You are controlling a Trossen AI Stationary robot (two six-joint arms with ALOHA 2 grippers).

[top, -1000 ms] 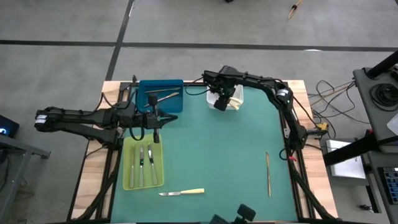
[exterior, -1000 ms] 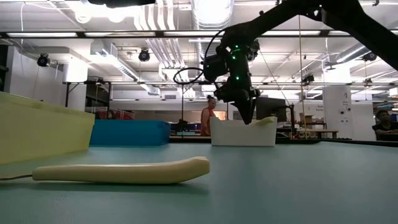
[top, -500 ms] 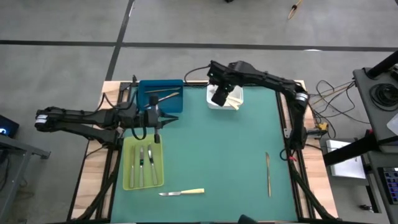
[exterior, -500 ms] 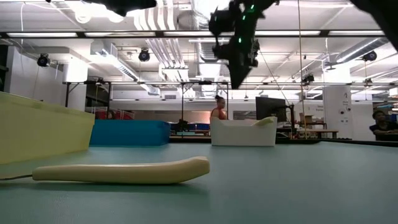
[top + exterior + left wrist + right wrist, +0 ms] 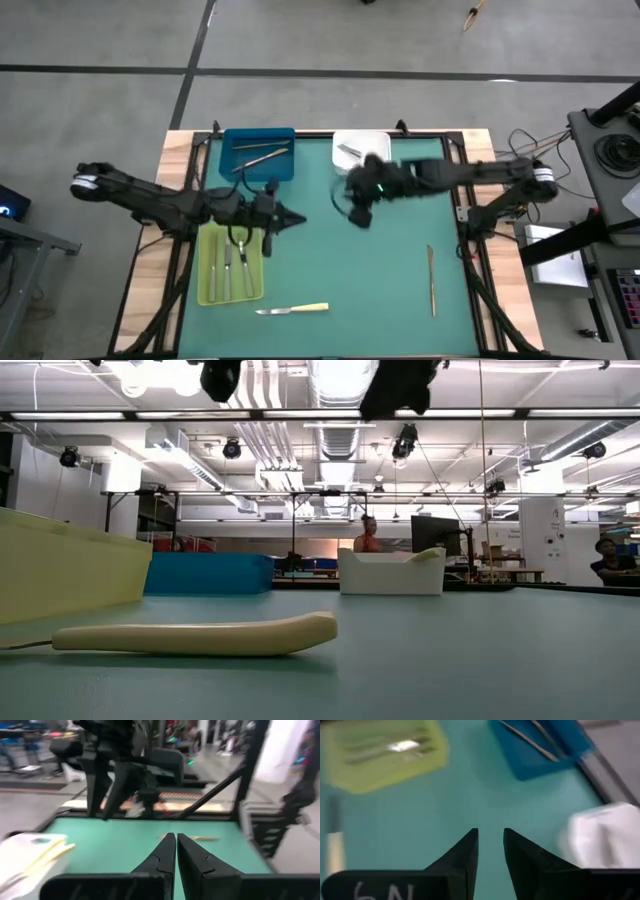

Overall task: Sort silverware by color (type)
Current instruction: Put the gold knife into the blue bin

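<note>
While the two arms hang over the green table (image 5: 400,290), most of the silverware sits in trays near its far and left edges. The left gripper (image 5: 292,218) is up in the air just past the right side of the yellow-green tray (image 5: 205,290), and its fingers (image 5: 161,856) are pressed together with nothing between them. The right gripper (image 5: 357,215) hangs over the middle of the table, a little in front of the white tray (image 5: 375,140) — its jaws are a small way apart and hold nothing. The yellow-green tray lies by the left edge and has three grey metal pieces (image 5: 233,262) in it, side by side. The blue tray (image 5: 228,170) sits at the far edge, left of the middle, with two thin pieces (image 5: 262,152) inside. The white tray stands next to it at the far edge, and something pale sticks up over its rim in the low view, but I cannot tell what kind of piece it is. Two pieces lie loose on the table. A knife with a pale yellow handle (image 5: 292,310) lies flat near the front edge, just past the front end of the yellow-green tray. A long thin utensil (image 5: 431,281) lies close to the right edge, well apart from everything else — it points from front to back.
</note>
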